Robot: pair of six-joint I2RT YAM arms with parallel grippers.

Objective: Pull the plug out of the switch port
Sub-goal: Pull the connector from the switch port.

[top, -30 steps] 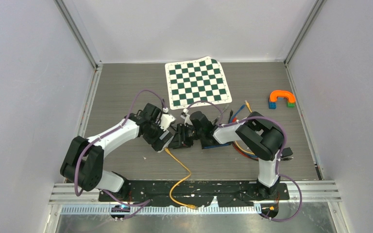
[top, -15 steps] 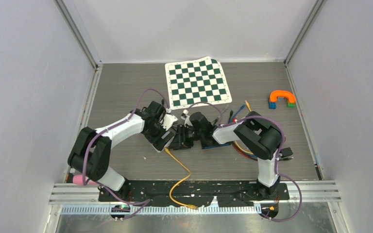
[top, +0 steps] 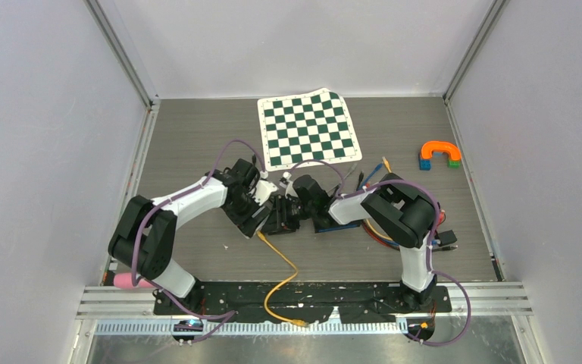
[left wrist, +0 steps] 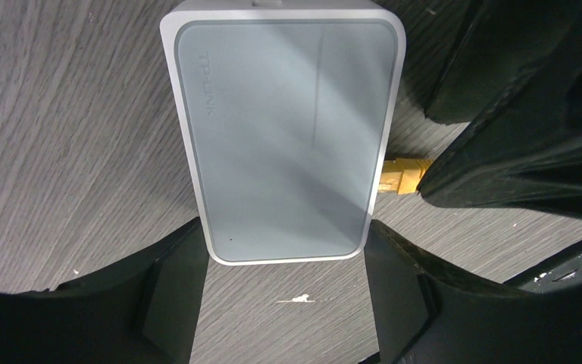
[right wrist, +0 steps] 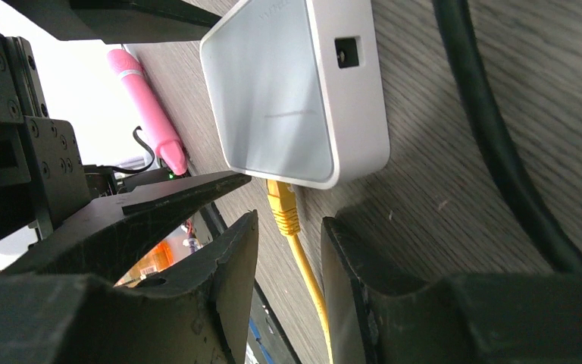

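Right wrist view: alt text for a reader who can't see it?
A yellow Ethernet plug sits in the port of a white network switch on the table, its yellow cable running between the open fingers of the right gripper. A pink pen-like object lies behind; a black cable crosses at right.

Grey wood-grain table, seemingly lilac walls

A green-and-white checkered mat lies at the far centre of the grey table. An orange arch sits far right, and a pink pen near left.
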